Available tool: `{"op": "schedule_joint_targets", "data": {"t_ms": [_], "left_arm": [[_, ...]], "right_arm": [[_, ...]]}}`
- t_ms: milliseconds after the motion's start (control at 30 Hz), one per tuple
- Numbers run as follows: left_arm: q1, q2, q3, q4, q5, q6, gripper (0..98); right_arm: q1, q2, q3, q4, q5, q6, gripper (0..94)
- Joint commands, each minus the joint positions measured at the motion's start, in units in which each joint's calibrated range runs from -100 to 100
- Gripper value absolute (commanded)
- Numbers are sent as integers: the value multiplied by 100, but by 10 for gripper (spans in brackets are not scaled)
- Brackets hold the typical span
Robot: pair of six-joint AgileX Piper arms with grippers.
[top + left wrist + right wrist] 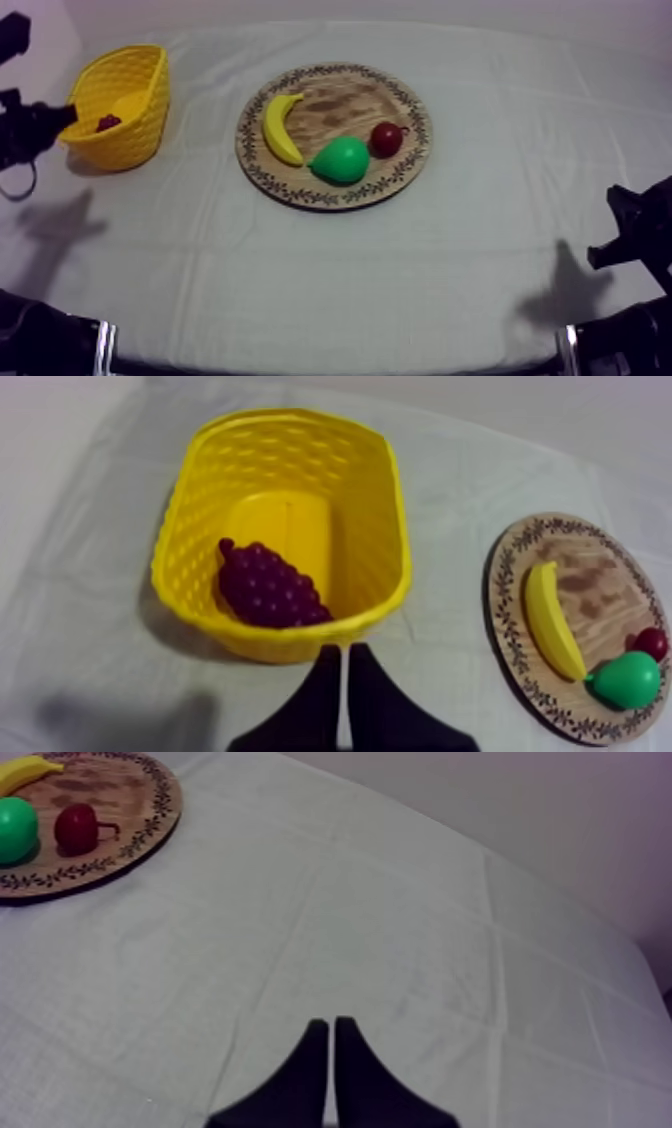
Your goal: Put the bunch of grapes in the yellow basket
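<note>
You are looking at the bunch of grapes point(268, 586) lying inside the yellow basket point(385, 506), against the wall nearest the left gripper point(345, 648). That gripper is hovering just outside the wall with its two fingers pressed together into a narrow wedge, gripping nothing. The right gripper point(331, 1022) is likewise sitting closed and empty over bare cloth point(400, 952), well apart from the wooden board point(340, 100), where the banana point(279, 128), the pear point(340, 159) and the small red fruit point(387, 138) are resting.

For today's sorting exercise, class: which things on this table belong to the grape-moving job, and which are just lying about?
Job: bunch of grapes, lying in the yellow basket; wooden board.
Lying about: banana, pear, small red fruit, all on the board.
</note>
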Motion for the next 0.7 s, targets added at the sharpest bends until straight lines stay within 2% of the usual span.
{"op": "schedule_joint_targets", "data": {"t_ms": [0,100,133,333,500,567,667], "left_arm": [[73,-1063,1058,-278,-47,176,3],[122,-1706,1777,-402,-23,367,1],[132,-1911,1974,-376,32,383,1],[-12,-2932,2386,21,485,-115,1],[-216,-3465,2429,184,660,-404,1],[-285,-3634,2433,224,686,-352,1],[-375,-3847,2448,265,676,-69,1]], "right_arm": [[-1,0,0,-1,2,-6,3],[-3,0,0,-1,2,-4,3],[-3,0,0,-1,2,-4,3],[-21,0,0,-1,2,-3,3],[-36,0,0,-1,2,-4,3],[-41,0,0,-1,2,-6,3],[-47,0,0,-1,2,-5,3]]}}
